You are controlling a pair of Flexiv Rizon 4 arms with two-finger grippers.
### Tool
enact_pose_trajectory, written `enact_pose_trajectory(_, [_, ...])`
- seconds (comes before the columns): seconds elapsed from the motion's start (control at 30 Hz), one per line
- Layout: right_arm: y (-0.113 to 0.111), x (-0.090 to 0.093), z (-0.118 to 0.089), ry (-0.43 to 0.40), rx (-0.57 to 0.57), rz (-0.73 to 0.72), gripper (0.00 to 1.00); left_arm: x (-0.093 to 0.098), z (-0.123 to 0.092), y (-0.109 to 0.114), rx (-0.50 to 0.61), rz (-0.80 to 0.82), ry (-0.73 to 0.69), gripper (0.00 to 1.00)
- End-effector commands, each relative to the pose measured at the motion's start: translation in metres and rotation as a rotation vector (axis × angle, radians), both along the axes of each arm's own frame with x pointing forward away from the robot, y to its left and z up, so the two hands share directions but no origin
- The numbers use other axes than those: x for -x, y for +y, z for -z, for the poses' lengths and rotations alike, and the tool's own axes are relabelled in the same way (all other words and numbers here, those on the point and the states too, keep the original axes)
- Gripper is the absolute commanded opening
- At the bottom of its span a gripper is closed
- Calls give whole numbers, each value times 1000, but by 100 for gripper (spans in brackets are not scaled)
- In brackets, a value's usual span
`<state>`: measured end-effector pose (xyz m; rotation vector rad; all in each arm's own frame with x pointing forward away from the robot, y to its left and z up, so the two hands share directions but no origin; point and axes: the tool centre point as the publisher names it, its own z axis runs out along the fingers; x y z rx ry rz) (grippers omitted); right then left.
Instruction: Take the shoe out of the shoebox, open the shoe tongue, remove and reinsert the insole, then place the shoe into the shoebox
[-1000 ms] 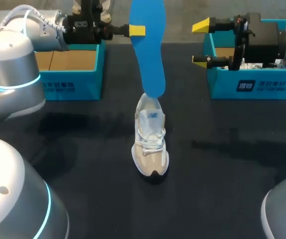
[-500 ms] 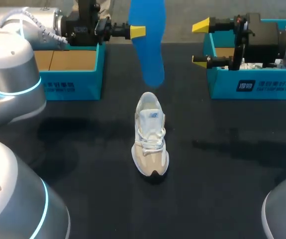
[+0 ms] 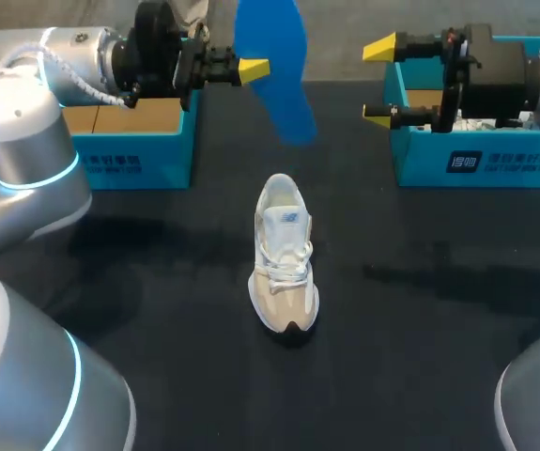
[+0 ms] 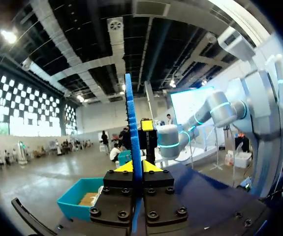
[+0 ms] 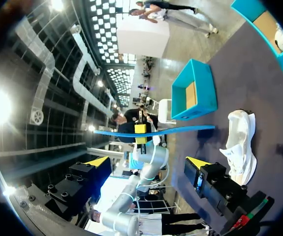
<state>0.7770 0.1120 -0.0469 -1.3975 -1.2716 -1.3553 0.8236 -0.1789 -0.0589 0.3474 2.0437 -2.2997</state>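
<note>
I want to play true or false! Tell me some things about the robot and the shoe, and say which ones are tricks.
1. The shoe stands on the black table, not in a box. True.
2. The blue insole is tucked inside the shoe. False: the left gripper holds it up in the air, apart from the shoe.
3. The right gripper is grabbing the shoe. False: it is open and empty, up by the right shoebox.
4. The left shoebox and the right shoebox are both teal. True.
</note>
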Motion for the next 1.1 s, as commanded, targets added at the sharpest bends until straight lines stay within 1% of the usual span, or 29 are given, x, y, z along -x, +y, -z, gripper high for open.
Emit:
enact_pose_trajectory(0.03, [2,-1,0,2,3,2,100,4,11,-7,77,-91,-768,0])
enact_pose_trajectory(0.1, [2,-1,0,2,3,2,100,4,12,-8,98,-113,-927,0])
enact_pose_trajectory(0.13, [2,-1,0,2,3,2,100,4,11,-7,111,-127,-948,0])
enact_pose_trajectory(0.2, [2,-1,0,2,3,2,100,2,8,-6,134,-155,-1064,0])
enact_pose_trajectory(0.3, [2,-1,0,2,3,2,100,-2,5,-4,153,-223,-1145,0])
enact_pose_trajectory(0.33, [2,-1,0,2,3,2,100,-3,4,-3,150,-255,-1146,0])
enact_pose_trajectory(1.03, [2,-1,0,2,3,2,100,-3,4,-3,150,-255,-1146,0])
enact_pose_trajectory(1.07, [2,-1,0,2,3,2,100,-3,4,-3,154,-254,-1149,0])
enact_pose_trajectory(1.1, [2,-1,0,2,3,2,100,-4,6,-3,145,-244,-1193,0])
